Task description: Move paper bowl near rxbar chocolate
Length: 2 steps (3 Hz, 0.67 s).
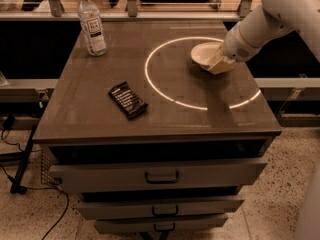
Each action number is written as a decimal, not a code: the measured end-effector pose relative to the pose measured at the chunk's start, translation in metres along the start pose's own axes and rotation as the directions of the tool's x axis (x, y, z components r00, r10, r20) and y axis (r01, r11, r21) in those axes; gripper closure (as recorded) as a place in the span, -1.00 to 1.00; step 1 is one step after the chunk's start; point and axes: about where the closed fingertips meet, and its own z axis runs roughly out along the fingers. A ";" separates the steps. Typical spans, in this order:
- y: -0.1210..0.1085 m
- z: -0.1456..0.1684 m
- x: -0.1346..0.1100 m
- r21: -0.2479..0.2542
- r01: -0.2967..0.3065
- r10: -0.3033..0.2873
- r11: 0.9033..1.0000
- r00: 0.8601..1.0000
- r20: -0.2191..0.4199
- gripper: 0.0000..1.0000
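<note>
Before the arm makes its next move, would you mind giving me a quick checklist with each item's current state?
1. Gripper at the bowl's right rim, jaws closed on it: ok.
2. Bar lying flat, front left on the table: ok.
3. Tabletop between bowl and bar free of objects: ok.
4. Bottle upright at the back left corner, off that path: ok.
5. Bowl near bar: not ok, it is at the right side, well apart.
</note>
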 end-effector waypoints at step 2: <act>0.059 -0.069 -0.072 0.134 0.302 -0.308 0.944 0.951 0.026 1.00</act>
